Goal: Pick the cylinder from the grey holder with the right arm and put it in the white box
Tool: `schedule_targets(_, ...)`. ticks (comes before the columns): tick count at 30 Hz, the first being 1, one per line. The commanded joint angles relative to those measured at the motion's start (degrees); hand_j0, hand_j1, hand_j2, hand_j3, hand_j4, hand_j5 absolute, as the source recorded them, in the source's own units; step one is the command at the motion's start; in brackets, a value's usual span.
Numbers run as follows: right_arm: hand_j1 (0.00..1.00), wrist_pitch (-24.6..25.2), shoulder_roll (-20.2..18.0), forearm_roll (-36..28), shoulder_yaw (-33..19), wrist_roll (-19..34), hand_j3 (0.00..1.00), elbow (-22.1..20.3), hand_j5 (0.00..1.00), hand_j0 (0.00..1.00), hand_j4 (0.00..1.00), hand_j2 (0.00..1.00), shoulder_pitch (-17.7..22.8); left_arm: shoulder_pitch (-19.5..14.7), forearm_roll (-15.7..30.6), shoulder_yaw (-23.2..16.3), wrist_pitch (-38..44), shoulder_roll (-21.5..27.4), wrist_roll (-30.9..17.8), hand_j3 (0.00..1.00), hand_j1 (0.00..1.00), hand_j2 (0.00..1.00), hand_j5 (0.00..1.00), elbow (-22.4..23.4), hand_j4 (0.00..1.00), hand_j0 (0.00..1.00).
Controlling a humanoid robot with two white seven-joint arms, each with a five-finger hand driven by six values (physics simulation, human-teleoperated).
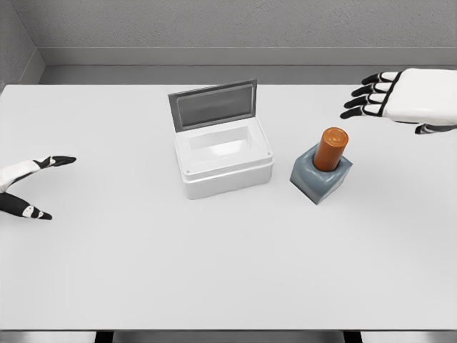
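Observation:
An orange cylinder [331, 148] stands upright in a grey block holder [320, 177] right of the table's middle. To its left sits the white box [222, 158], its grey lid [213, 104] raised at the back and its inside bare. My right hand [389, 100] hovers above and to the right of the cylinder, fingers stretched out toward the left, holding nothing. At the left edge my left hand [32, 187] rests low over the table with spread fingers.
The white table [214, 271] ends at a near edge along the bottom of the view. A grey wall runs behind the far edge.

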Motion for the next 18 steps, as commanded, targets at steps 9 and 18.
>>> schedule_targets(9, 1.00, 4.3, 5.0, -0.2, 4.4, 0.0, 1.00, 1.5, 1.00, 1.00, 1.00, 1.00, -2.9, -0.4, 9.3, -2.0, 0.1, 1.8, 0.0, 1.00, 1.00, 1.00, 1.00, 0.5, 1.00, 1.00)
schedule_targets(18, 1.00, 4.2, 7.9, 3.8, 8.0, 0.0, 1.00, 4.0, 1.00, 1.00, 1.00, 1.00, -4.1, -0.4, 22.4, -4.6, 0.1, 4.1, 0.0, 1.00, 1.00, 1.00, 1.00, 0.8, 1.00, 1.00)
